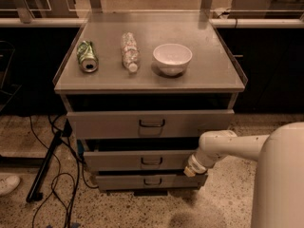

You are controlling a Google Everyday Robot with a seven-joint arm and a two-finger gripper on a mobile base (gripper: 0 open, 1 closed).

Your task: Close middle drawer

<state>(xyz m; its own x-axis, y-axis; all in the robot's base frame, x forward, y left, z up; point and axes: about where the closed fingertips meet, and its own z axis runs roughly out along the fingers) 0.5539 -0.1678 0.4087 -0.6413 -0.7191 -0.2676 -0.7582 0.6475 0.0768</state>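
The middle drawer (142, 159) is a wide shallow grey front with a small central loop handle (151, 161), sitting between the taller top drawer (149, 123) and the narrow bottom drawer (151, 180). It stands slightly pulled out, with a dark gap above its front. My white arm reaches in from the right, and the gripper (191, 170) is at the right end of the middle drawer's front, touching or very near it.
On the cabinet top (209, 70) lie a green can (87, 56) and a clear plastic bottle (129, 52), and a white bowl (172, 58) stands there. Black cables and a stand leg (45, 167) lie on the floor to the left. A white shoe (8, 184) is at far left.
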